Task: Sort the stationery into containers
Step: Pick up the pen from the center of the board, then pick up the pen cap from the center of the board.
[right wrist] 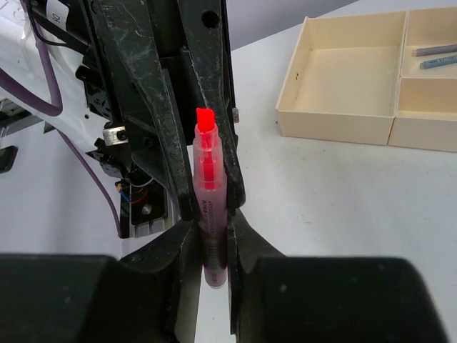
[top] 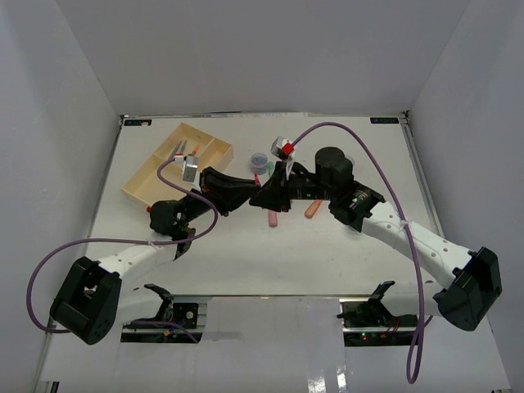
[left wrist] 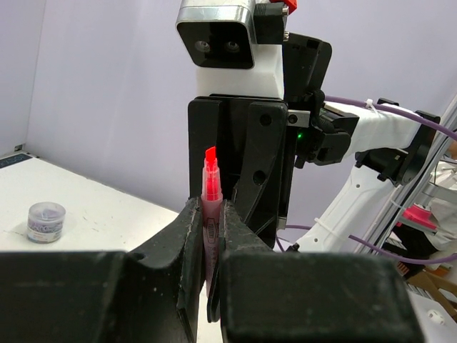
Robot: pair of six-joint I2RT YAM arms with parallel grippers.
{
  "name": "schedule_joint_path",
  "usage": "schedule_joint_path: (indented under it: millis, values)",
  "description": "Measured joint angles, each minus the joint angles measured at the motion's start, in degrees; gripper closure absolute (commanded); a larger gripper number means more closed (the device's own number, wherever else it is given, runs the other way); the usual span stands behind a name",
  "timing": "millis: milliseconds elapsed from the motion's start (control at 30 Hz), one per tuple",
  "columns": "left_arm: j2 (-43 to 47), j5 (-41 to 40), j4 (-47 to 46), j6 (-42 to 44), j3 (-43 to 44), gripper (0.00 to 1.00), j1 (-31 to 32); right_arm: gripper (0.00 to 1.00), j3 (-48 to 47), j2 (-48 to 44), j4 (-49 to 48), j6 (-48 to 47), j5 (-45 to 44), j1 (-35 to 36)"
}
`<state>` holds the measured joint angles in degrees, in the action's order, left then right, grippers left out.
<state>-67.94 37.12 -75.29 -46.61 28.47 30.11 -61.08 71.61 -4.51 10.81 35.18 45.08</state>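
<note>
The pink marker [right wrist: 208, 182], its red tip bare, is held off the table near its middle, well apart from the cream tray [right wrist: 335, 123]. Both my right gripper [right wrist: 211, 227] and my left gripper [left wrist: 208, 216] pinch its barrel, face to face. I read this as a hand-over. Next, one pair of jaws must let go cleanly so the other arm can carry the marker to a compartment.

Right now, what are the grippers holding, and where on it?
Left gripper and right gripper both clamp the pink marker by its barrel, tip bare.
</note>
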Motion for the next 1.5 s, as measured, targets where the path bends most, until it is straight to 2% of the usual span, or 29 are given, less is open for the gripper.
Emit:
schedule_joint_path:
  millis: [67, 133, 167, 200, 300, 400, 433, 500, 533, 633, 800, 933, 1233, 1433, 1500]
  values:
    - [0.0, -0.1, -0.1, 0.0, -0.2, 0.98, 0.0, 0.92, 0.0, 0.0, 0.0, -0.1, 0.0, 0.0]
    - [0.2, -0.3, -0.2, 0.2, -0.5, 0.91, 0.0, 0.92, 0.1, 0.0, 0.1, -0.3, 0.1, 0.0]
    - [0.3, -0.3, -0.2, 0.5, -0.6, 0.85, 0.0, 0.92, 0.2, 0.0, 0.1, -0.3, 0.2, -0.1]
    - [0.4, -0.4, 0.0, 0.7, -0.7, 0.71, 0.0, 0.92, 0.3, 0.0, 0.0, -0.4, 0.3, -0.1]
    - [1.1, 0.0, 2.1, 2.2, -1.0, 0.54, 0.1, 0.92, 1.9, -1.0, 0.1, -0.4, 0.5, -0.8]
    - [2.9, -0.1, 5.2, 4.5, -1.1, 0.43, 0.1, 0.92, 2.9, -2.5, 1.3, -0.8, -0.8, -3.0]
    - [3.8, -0.1, 6.8, 5.4, -1.1, 0.33, 0.1, 0.92, 3.0, -3.0, 1.8, -1.1, -1.5, -3.6]
    - [5.9, -0.6, 11.0, 7.5, -1.1, 0.22, 0.1, 0.92, 3.5, -4.0, 2.5, -1.9, -2.6, -4.6]
    - [7.1, -0.9, 13.9, 8.7, -0.8, 0.11, 0.1, 0.92, 3.8, -4.6, 3.0, -2.3, -3.0, -5.0]
    - [9.6, -2.8, 24.3, 13.0, 2.3, 0.02, 0.1, 0.92, 4.9, -6.1, 5.5, -3.6, -3.9, -6.3]
    - [10.1, -8.8, 43.1, 20.5, 10.6, 0.02, 0.1, 0.92, 5.5, -6.4, 10.8, -6.6, -6.8, -7.7]
    - [5.7, -16.5, 58.5, 25.6, 19.1, 0.02, 0.1, 0.92, 5.9, -7.1, 15.3, -8.5, -10.6, -8.8]
    - [-18.4, -34.5, 83.7, 26.5, 38.4, 0.02, 0.1, 0.92, 8.5, -10.4, 19.5, -9.8, -18.6, -10.5]
    - [-35.5, -43.3, 94.9, 22.9, 50.9, 0.14, 0.1, 0.92, 10.9, -11.4, 20.9, -9.8, -21.3, -10.8]
    - [-39.6, -45.0, 97.7, 21.6, 53.7, 0.15, 0.1, 0.92, 11.5, -11.6, 21.2, -9.8, -21.8, -11.0]
